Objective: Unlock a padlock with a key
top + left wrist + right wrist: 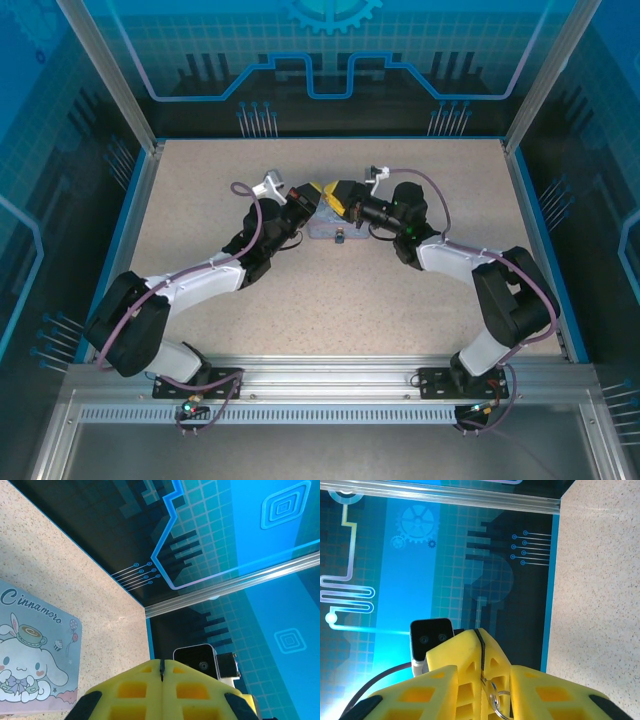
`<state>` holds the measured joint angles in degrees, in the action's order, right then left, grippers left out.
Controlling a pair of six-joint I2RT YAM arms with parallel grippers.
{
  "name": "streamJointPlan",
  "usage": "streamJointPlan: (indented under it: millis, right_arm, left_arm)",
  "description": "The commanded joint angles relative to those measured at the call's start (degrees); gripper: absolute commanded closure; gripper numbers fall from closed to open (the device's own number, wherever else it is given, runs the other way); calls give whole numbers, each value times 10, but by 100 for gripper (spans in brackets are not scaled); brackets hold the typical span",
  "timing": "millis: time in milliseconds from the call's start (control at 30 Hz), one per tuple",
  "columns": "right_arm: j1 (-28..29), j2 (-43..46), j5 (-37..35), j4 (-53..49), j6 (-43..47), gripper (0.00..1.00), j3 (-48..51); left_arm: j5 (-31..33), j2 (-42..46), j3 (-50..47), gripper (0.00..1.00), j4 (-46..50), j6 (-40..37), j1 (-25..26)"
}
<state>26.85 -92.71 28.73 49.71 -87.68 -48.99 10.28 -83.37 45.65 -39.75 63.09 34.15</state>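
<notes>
Handing over the key [483, 681], pinched in tightly closed left gripper [161, 672]: bring parted right gripper [343, 200] squarely onto it before releasing, above tin [35, 660] mid-bench.

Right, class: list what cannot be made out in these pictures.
Key: right wrist view, a ring hangs at the shut left hand, whose fingers hide any blade.
Padlock: top view, too small to read its shackle.
Tin: left wrist view, cut off by left and bottom edges.

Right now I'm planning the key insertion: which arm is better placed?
Left, probably: the left hand is shut with a key ring dangling from its tips; the right hand is open around it.
</notes>
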Motion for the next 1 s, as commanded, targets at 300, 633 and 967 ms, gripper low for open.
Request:
streamJointPlan:
  millis: [300,633,967]
  right_arm:
    - [14,-12,10,46,-8,77,8]
    - [7,-18,13,58,-10,85,7]
    - [-7,-13,16,57,-11,84,6]
  left_arm:
    - [12,-12,32,100,-11,4,3]
    - [10,-12,31,100,-6,3,5]
    - [10,-11,27,100,-3,4,8]
